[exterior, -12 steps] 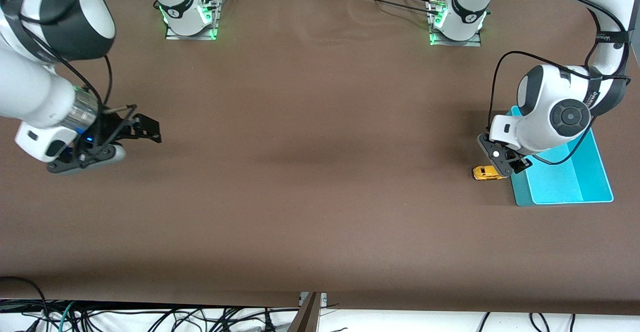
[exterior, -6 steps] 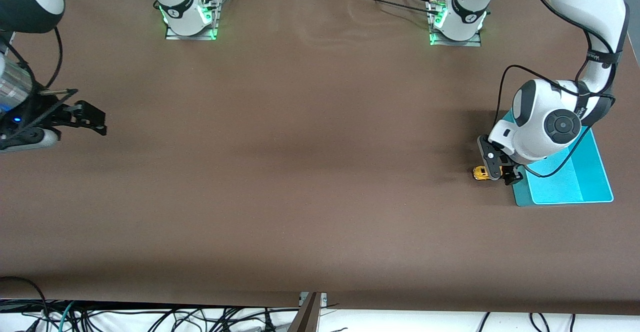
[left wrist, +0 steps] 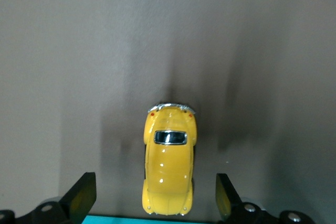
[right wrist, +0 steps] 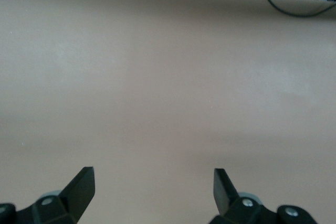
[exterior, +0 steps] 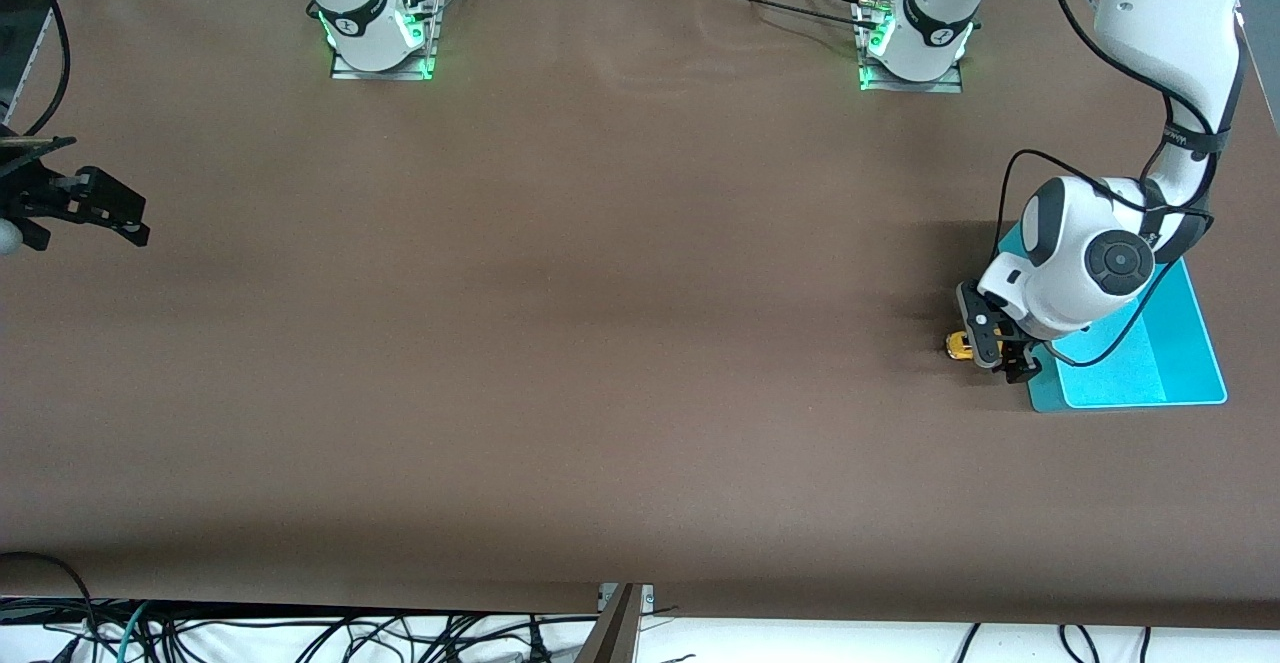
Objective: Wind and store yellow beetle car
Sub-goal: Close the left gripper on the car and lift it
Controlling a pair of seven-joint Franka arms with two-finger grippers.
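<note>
**Front view: left claw down over yellow beetle car, right claw off at the bench edge**

Front view, nearest the camera: a wide bare stretch of brown bench (exterior: 600, 423), with cables hanging below its near edge. Farther up, toward the left arm's end: yellow beetle car (exterior: 958, 345) on the bench, just beside the turquoise bin (exterior: 1140, 383), at the bin's near corner on the side facing the bench's middle. Only the car's end pointing away from the bin visible; the rest covered by the left claw (exterior: 1000, 355), lowered right over it. Bin close to the bench edge at the left arm's end, partly under the left arm's wrist.

Left wrist view: car (left wrist: 169, 163) seen from above, dark window in its roof, lying lengthwise midway between the two fingers (left wrist: 81, 196), a clear gap on each side. Left claw (left wrist: 155, 200) spread wide, neither finger touching the car. Sliver of turquoise at the car's end nearest the wrist.

Farther still, at the bench edge on the right arm's end: right claw (exterior: 95, 205) over bare bench, mostly cut off by the frame. Right wrist view: fingers (right wrist: 79, 186) well apart, right claw (right wrist: 152, 187) holding nothing, only brown bench beneath.

Both arm bases along the far edge.
</note>
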